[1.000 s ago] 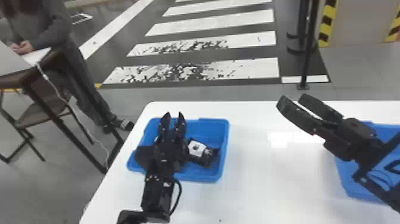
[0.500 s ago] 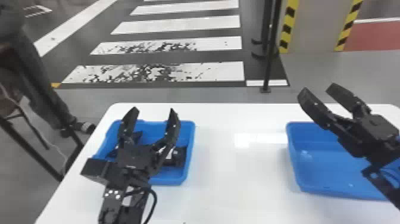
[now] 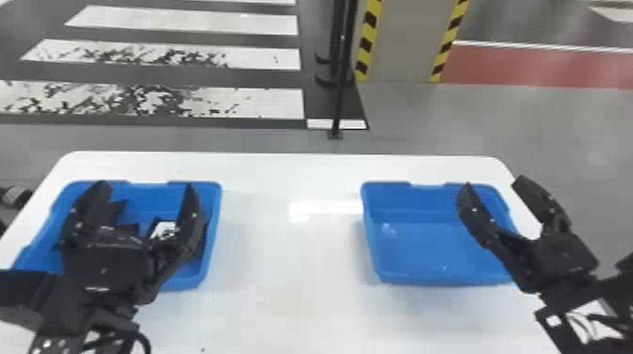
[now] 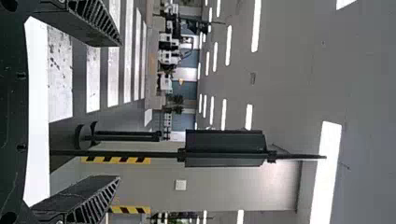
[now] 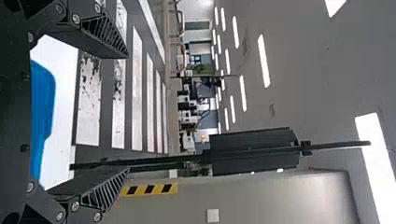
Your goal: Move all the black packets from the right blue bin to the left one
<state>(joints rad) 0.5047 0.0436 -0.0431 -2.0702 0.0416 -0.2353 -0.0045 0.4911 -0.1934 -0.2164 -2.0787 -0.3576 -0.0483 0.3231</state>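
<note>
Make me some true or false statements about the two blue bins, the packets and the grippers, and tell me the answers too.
1. The left bin has black packets in it. True.
2. The left gripper is closed on a packet. False: the left gripper is open, holding nothing.
3. The two bins are touching. False: white table lies between the left bin and the right bin.
4. The right gripper is open. True.

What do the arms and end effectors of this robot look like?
Both arms are black. The left end effector and right end effector each have two black, tapering fingers with slatted ribs. Silvery screws dot the right one; a black cable loops at the left wrist.
</note>
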